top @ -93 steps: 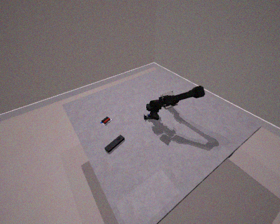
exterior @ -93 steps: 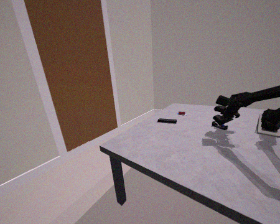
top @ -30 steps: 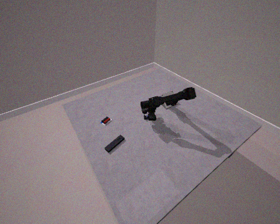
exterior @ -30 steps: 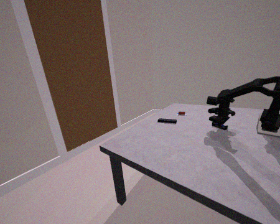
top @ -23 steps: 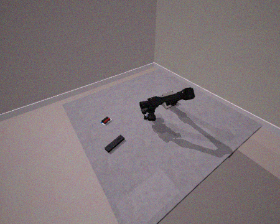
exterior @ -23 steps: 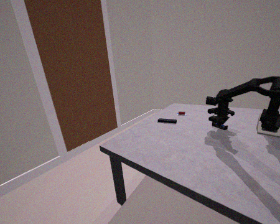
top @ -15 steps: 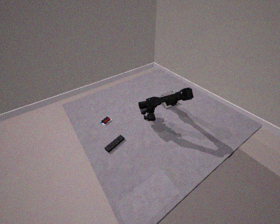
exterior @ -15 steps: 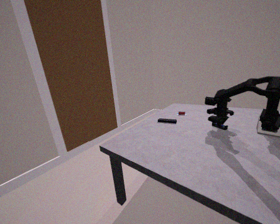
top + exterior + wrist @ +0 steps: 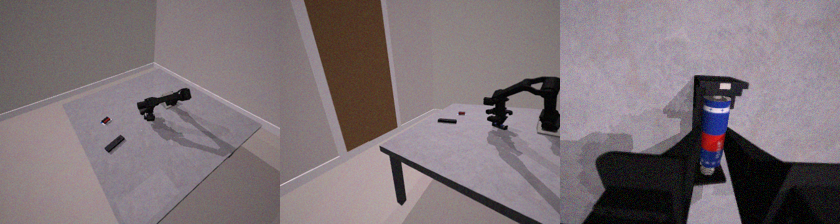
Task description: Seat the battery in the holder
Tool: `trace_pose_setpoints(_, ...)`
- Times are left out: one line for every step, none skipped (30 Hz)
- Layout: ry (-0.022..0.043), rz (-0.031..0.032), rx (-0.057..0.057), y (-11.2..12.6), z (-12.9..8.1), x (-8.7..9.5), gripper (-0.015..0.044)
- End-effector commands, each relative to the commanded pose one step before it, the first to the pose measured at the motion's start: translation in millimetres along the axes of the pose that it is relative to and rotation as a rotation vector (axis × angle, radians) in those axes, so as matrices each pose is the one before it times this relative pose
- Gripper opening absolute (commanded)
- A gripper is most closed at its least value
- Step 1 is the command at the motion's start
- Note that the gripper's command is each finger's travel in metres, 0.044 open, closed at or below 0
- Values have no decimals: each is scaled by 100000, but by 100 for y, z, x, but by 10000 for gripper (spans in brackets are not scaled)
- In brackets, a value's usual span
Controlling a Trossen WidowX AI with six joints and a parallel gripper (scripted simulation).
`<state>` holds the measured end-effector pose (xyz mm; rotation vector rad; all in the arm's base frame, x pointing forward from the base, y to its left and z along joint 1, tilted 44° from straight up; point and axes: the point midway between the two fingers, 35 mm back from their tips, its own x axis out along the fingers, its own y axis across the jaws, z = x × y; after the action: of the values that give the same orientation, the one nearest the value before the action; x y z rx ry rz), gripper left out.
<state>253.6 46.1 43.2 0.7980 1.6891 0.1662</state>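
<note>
My gripper (image 9: 149, 117) (image 9: 499, 124) (image 9: 712, 130) is shut on the battery (image 9: 713, 134) (image 9: 501, 126), a blue cylinder with a red band and white rings. It holds the battery lengthwise between the black fingers, just above the grey table top (image 9: 162, 162) and close to the arm's base. A black oblong piece (image 9: 114, 143) (image 9: 447, 121), which is not the holder, lies flat well away to the left of the gripper. The wrist view does not show it.
A small red and blue object (image 9: 106, 120) (image 9: 462, 113) on a white patch lies beyond the black piece. The arm's base (image 9: 550, 124) stands at the table's far right. The table's front edge (image 9: 454, 186) runs near the door side.
</note>
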Motion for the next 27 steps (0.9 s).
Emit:
trace_pose_setpoints(856,328,12,76,277,23,69)
trace_pose_setpoints(22,-43,-6,2,92,-1,69)
trace_pose_setpoints(22,-43,-6,2,92,-1,69)
trace_pose_setpoints(-27,-64,-7,3,95,-2,69)
trace_pose_setpoints(-27,-64,-7,3,96,-1,69)
trace_pose_setpoints(-27,-63,-7,3,94,-1,69)
trace_pose_setpoints(-20,-48,-5,2,72,-1,69)
trace_pose_setpoints(-12,-29,-3,1,43,0,69)
trace_pose_setpoints(-4,-10,-1,0,14,0,69)
trace_pose_setpoints(0,0,0,0,0,0,69)
trace_pose_setpoints(0,0,0,0,0,0,69)
trace_pose_setpoints(0,0,0,0,0,0,69)
trace_pose_setpoints(-32,-6,-7,2,-2,-1,69)
trace_pose_setpoints(-79,-15,-18,5,-5,-3,69)
trace_pose_setpoints(-32,-6,-7,2,-2,-1,69)
trace_pose_setpoints(0,0,0,0,0,0,69)
trace_pose_setpoints(0,0,0,0,0,0,69)
trace_pose_setpoints(0,0,0,0,0,0,69)
trace_pose_setpoints(9,-12,-20,4,4,-4,69)
trace_pose_setpoints(9,-12,-20,4,4,-4,69)
trace_pose_setpoints(0,0,0,0,0,0,69)
trace_pose_setpoints(0,0,0,0,0,0,69)
trace_pose_setpoints(0,0,0,0,0,0,96)
trace_pose_setpoints(0,0,0,0,0,0,122)
trace_pose_setpoints(0,0,0,0,0,0,148)
trace_pose_setpoints(0,0,0,0,0,0,172)
trace_pose_setpoints(0,0,0,0,0,0,172)
